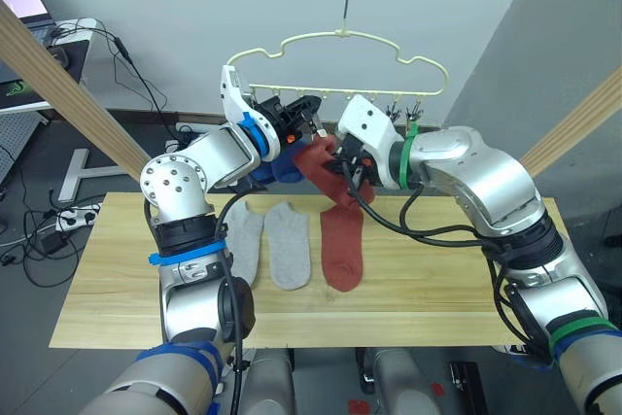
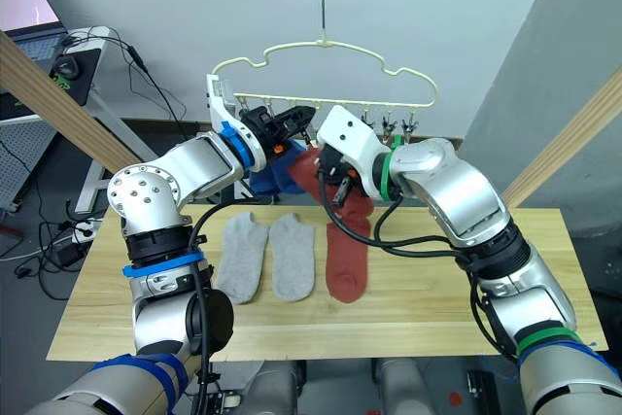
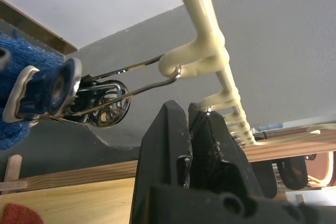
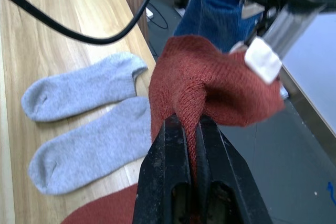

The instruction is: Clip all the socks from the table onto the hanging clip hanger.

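Counter (image 1: 408, 289) carried two grey socks (image 1: 267, 240) and one rust sock (image 1: 342, 245) at its 12 o'clock. Clip hanger (image 1: 428, 80) hung above, blue socks (image 2: 272, 174) clipped on. Right hand (image 4: 191, 129) was clamped on the raised rust sock (image 4: 210, 85); left hand (image 3: 189, 116) sat pinched together at a clip (image 3: 100, 109). Risk: sock misses the clip jaws and drops. No containers

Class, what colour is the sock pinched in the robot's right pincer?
Rust red sock, seen best in the right wrist view.
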You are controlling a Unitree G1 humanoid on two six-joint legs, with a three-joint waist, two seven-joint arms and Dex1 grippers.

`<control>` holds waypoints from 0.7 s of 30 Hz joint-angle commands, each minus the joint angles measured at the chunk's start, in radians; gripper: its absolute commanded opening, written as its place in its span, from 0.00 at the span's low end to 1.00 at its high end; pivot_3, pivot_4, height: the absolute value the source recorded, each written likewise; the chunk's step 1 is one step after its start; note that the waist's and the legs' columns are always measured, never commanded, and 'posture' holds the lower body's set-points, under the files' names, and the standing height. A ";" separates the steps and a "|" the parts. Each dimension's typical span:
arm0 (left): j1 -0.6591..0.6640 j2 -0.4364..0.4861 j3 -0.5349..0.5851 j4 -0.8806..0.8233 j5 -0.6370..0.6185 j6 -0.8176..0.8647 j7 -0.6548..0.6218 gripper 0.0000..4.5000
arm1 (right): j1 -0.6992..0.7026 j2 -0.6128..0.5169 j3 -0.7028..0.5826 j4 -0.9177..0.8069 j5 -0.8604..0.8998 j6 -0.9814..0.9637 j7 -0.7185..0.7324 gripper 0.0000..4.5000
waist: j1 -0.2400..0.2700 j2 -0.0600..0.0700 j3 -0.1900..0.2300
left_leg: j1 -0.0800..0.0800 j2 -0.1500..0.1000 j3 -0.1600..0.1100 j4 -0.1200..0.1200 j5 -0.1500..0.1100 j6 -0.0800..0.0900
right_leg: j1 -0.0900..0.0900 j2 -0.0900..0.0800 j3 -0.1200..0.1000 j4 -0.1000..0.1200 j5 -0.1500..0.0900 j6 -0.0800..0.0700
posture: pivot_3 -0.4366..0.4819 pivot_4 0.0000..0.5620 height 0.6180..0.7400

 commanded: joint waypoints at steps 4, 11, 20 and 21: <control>0.011 0.012 -0.016 -0.036 -0.012 -0.012 -0.013 0.00 | -0.038 0.025 -0.003 0.014 -0.015 -0.035 0.005 0.02 | 0.000 0.000 0.000 | 0.000 0.000 0.000 0.000 0.001 -0.001 | 0.000 0.000 0.000 0.000 0.000 0.000 | 0.51 0.50 1.00; 0.016 0.020 -0.027 -0.033 -0.008 -0.023 -0.031 0.00 | -0.039 0.027 -0.004 0.013 -0.015 -0.027 0.011 0.02 | 0.000 0.000 0.000 | 0.000 0.000 0.000 0.000 0.001 -0.001 | 0.000 0.000 0.000 0.000 0.000 0.000 | 0.51 0.49 1.00; 0.020 0.025 -0.024 -0.026 -0.020 -0.021 -0.041 0.50 | -0.037 0.025 -0.004 0.011 -0.021 -0.027 0.007 0.01 | 0.001 0.000 0.000 | 0.000 0.000 0.000 0.000 0.001 -0.001 | 0.000 0.000 0.000 0.000 0.000 0.000 | 0.51 0.49 1.00; 0.021 0.027 -0.026 -0.029 -0.023 -0.015 -0.042 0.57 | -0.036 0.025 -0.005 0.010 -0.021 -0.028 0.008 0.01 | 0.001 0.000 0.000 | 0.000 0.000 0.000 0.000 0.001 -0.001 | 0.000 0.000 0.000 0.000 0.000 0.000 | 0.51 0.49 1.00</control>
